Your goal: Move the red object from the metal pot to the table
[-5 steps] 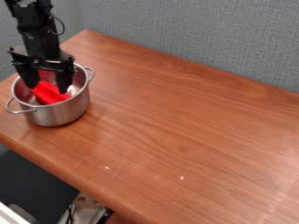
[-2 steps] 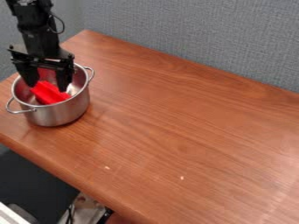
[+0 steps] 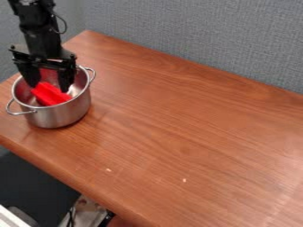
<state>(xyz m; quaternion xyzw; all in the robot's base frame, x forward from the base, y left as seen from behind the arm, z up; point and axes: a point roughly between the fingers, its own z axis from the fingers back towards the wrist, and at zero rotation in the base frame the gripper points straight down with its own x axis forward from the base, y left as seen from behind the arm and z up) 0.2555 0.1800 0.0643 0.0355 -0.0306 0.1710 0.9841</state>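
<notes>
I am viewing the surface (image 3: 190, 115) from the single camera, its reddish-brown wood grain running across most of the view. The metal pot (image 3: 69, 113) is standing upright at the far left part of the surface, near the edge. Its two loop handles are sticking out on opposite sides, one toward the lower left and one toward the upper right (both thin, but I am making them out well enough).

Position of the red object (image 3: 51, 95): inside the pot, lying at a slant, with its bright red side facing up toward the camera. The pot's near wall is hiding whatever lies lowest inside.

The black arm (image 3: 39, 35) is coming down from the upper left corner, and I am holding the tool (image 3: 48, 78) pointed downward over the pot, its fingertips reaching in at the rim. State of the tool: open, the fingers standing apart, with the upper end of the red object showing near them. Whether they are touching it I cannot tell from this angle (the dark parts are merging into one another).

Surroundings: a grey textured partition (image 3: 201, 35) is rising behind the surface, and a few small pale specks are showing on the wood toward the near side.
</notes>
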